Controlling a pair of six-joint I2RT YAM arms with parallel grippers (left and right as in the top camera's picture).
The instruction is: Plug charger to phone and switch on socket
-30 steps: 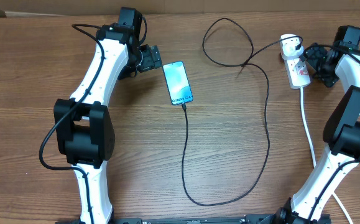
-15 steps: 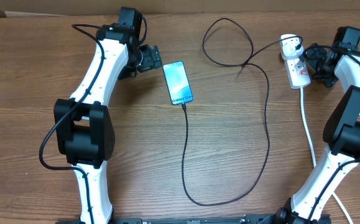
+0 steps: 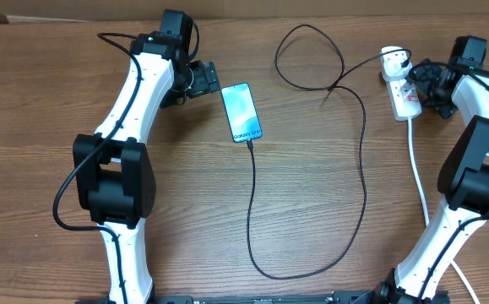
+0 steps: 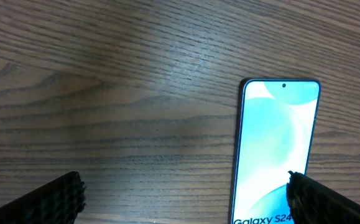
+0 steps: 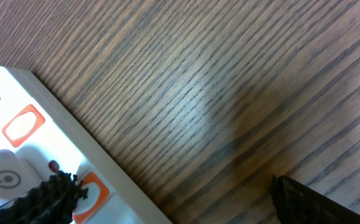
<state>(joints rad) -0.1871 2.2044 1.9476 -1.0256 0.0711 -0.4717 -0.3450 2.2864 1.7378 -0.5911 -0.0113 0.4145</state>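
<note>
The phone (image 3: pixel 241 112) lies flat with its blue screen lit, and also shows in the left wrist view (image 4: pixel 276 149). The charger's thin black cable (image 3: pixel 361 169) runs from the phone's near end, loops across the table and reaches the black-and-white plug (image 3: pixel 393 59) seated in the white socket strip (image 3: pixel 404 97). My left gripper (image 3: pixel 212 81) is open just left of the phone; one of its fingers (image 4: pixel 329 199) overlaps the screen's corner. My right gripper (image 3: pixel 423 83) is open right beside the strip. One of its fingertips (image 5: pixel 40 202) is over an orange switch on the socket (image 5: pixel 18 149).
A thick white cord (image 3: pixel 419 177) runs from the strip toward the front right, beside the right arm's base (image 3: pixel 472 181). The left arm's body (image 3: pixel 113 181) stands at the left. The cable's big loop (image 3: pixel 286 272) covers the table's middle and front.
The right wrist has edged very slightly toward the socket strip. The left arm, phone and cable have not moved.
</note>
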